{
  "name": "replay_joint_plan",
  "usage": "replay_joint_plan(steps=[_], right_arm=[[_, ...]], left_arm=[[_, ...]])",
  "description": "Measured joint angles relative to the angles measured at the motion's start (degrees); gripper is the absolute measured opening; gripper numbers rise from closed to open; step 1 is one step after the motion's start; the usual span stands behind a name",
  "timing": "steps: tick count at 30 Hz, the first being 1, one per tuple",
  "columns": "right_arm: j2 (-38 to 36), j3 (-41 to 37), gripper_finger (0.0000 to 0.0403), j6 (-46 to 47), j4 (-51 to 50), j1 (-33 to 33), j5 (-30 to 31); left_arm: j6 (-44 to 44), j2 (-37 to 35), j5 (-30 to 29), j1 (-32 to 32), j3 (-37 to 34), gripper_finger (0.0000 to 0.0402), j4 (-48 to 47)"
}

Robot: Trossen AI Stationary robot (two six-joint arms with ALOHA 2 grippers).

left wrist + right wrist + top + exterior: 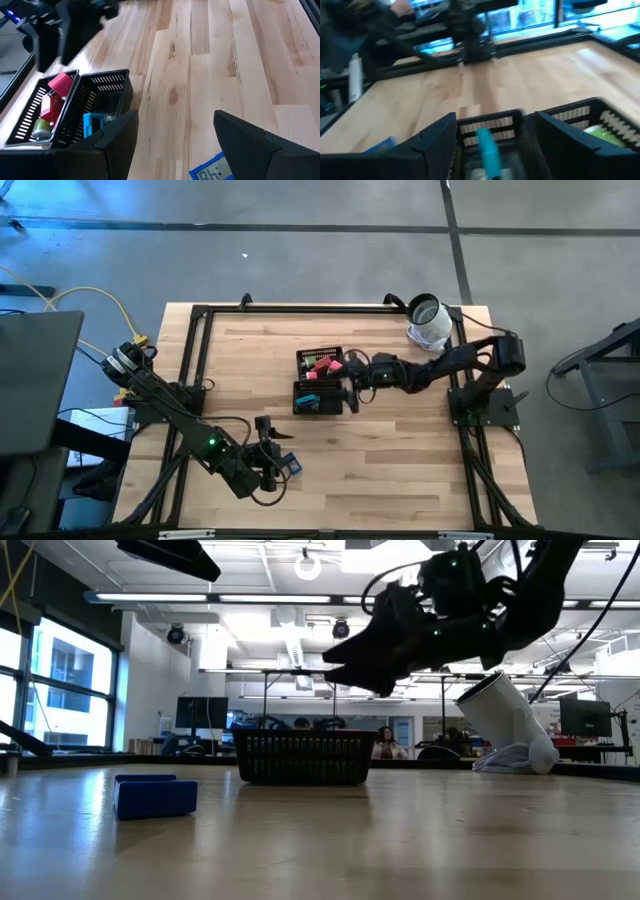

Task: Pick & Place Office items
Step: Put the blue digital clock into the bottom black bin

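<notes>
Left hand spread, empty, just beside blue block on worktop; right hand spread over mesh tray. Risk: nudging block away by closing off-centre.

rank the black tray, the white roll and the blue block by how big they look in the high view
1. black tray
2. white roll
3. blue block, clearly smallest and partly hidden by the left arm

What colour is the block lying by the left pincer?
Blue block, clearest in the low view.
</notes>
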Motion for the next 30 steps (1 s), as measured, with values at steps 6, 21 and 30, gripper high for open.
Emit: replay_joint_plan(steps=[6,21,30], right_arm=[[-2.51,0.0,0.0252,0.58,-2.91,4.95,-2.21],[-6.77,5.53,0.0252,1.97,-14.58,21.04,5.3],[-6.81,11.87,0.0252,2.3,-24.06,27.1,12.11]], left_arm=[[-0.04,0.0,0.49,0.02,0.0,0.025,0.0],[-0.49,0.0,3.4,0.02,-0.02,0.025,0.02],[-0.62,0.0,6.32,-0.57,-0.02,0.025,-0.2]])
